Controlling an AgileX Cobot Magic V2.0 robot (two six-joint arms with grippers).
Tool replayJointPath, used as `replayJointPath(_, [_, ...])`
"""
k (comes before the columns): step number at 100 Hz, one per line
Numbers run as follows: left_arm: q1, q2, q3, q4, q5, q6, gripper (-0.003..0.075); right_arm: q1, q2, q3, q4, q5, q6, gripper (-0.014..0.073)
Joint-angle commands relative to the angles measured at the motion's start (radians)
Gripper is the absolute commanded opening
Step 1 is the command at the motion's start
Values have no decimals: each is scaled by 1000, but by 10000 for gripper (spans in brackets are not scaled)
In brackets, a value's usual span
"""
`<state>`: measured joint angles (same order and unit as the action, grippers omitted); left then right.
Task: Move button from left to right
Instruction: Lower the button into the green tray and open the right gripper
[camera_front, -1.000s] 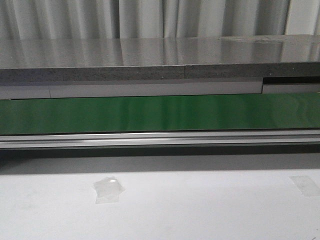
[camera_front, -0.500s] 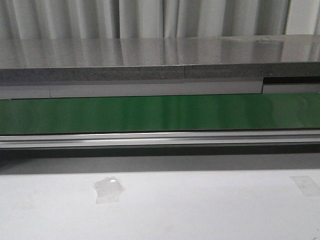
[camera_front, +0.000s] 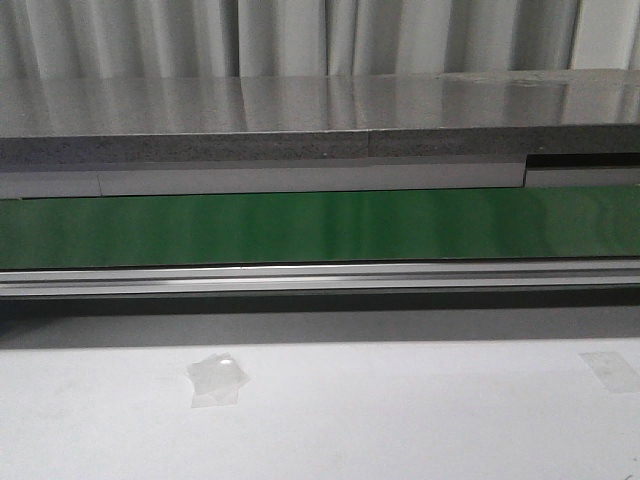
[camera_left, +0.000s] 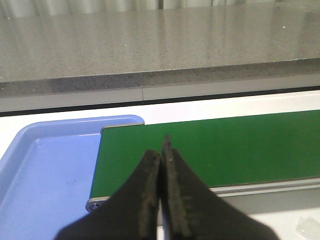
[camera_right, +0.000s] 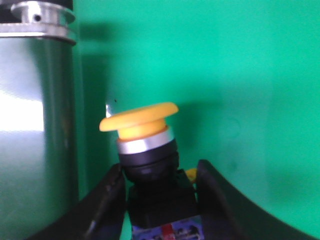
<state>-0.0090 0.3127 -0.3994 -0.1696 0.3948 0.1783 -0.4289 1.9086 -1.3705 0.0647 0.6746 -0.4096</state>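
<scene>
Since the button (camera_right: 150, 160) is hard and top-heavy, the right claw (camera_right: 159, 200) squeezes its blocky black body; left claw (camera_left: 161, 200) pinched closed on nothing

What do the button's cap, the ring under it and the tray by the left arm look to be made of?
The button cap looks like matte yellow-orange plastic, even in colour with no glare. The ring below it seems metal: silvery with bright highlights. The tray looks like smooth moulded blue plastic, with a rounded rim and soft sheen.

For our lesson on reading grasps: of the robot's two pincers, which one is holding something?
The right pincer: its fingers sit on either side of the black body of the yellow-capped button. The left pincer is pressed shut on nothing, above the green belt.
</scene>
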Motion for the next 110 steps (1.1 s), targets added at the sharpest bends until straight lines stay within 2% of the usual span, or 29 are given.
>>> replayJointPath(1, [-6, 7, -27, -17, -80, 0, -20, -6, -43, -36, -6, -42, -4, 253])
replayJointPath(9, [-6, 7, -27, -17, -80, 0, -20, -6, -36, -36, -6, -39, -4, 285])
replayJointPath(28, [-6, 7, -27, -17, -80, 0, -20, -6, -27, -36, 0, -30, -4, 447])
replayJointPath(37, [-6, 7, -27, -17, -80, 0, -20, -6, -27, -36, 0, -30, -4, 482])
replayJointPath(65, [-6, 7, -27, -17, -80, 0, -20, -6, -47, -41, 0, -34, -1, 483])
replayJointPath(79, [-6, 7, -27, -17, -80, 0, -20, -6, -80, -87, 5, -20, 56, 483])
replayJointPath(98, [-6, 7, -27, -17, -80, 0, -20, 26, -151, -130, 123, -35, 82, 482])
replayJointPath(110, [-6, 7, -27, -17, -80, 0, -20, 80, -198, -130, 134, -69, 79, 482])
